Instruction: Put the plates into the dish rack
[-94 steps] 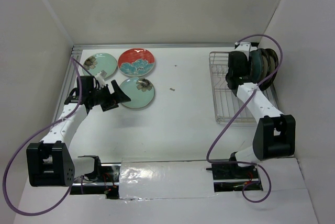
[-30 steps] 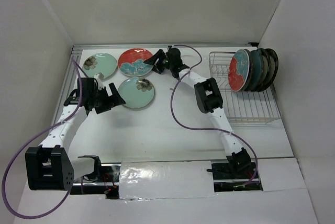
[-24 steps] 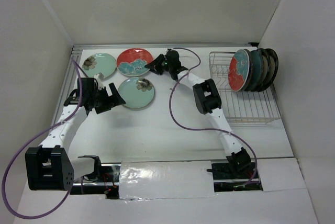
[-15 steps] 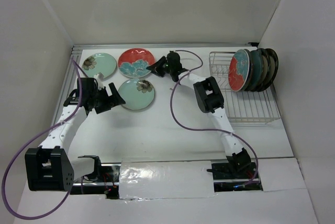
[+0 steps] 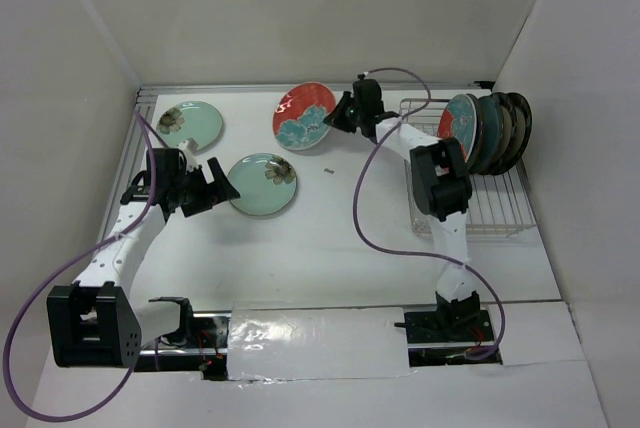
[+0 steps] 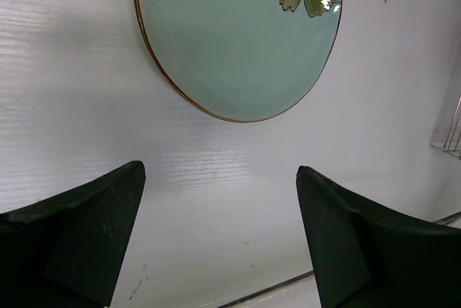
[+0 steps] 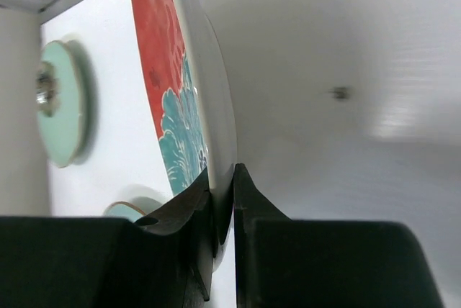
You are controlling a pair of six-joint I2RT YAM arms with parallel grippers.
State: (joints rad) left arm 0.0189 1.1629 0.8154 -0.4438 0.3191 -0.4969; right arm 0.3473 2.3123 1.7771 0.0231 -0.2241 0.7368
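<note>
My right gripper [image 5: 342, 118] is shut on the rim of a red plate with blue flowers [image 5: 303, 116] and holds it tilted above the table at the back middle; the same plate shows edge-on in the right wrist view [image 7: 180, 99], pinched at my right gripper [image 7: 223, 204]. Two pale mint plates lie flat: one at the back left [image 5: 190, 124], one in front of my left gripper [image 5: 264, 185], also in the left wrist view [image 6: 238, 42]. My left gripper [image 5: 212, 188] is open and empty beside that plate. The dish rack [image 5: 470, 188] at the right holds several upright plates [image 5: 485, 133].
White walls close in the table on the left, back and right. A small dark speck [image 5: 328, 171] lies on the table mid-back. The right arm's purple cable [image 5: 375, 218] loops over the table in front of the rack.
My right gripper has lifted the red plate off the table and carried it to the right, toward the rack. The near mint plate has shifted slightly. The left arm has barely moved.
</note>
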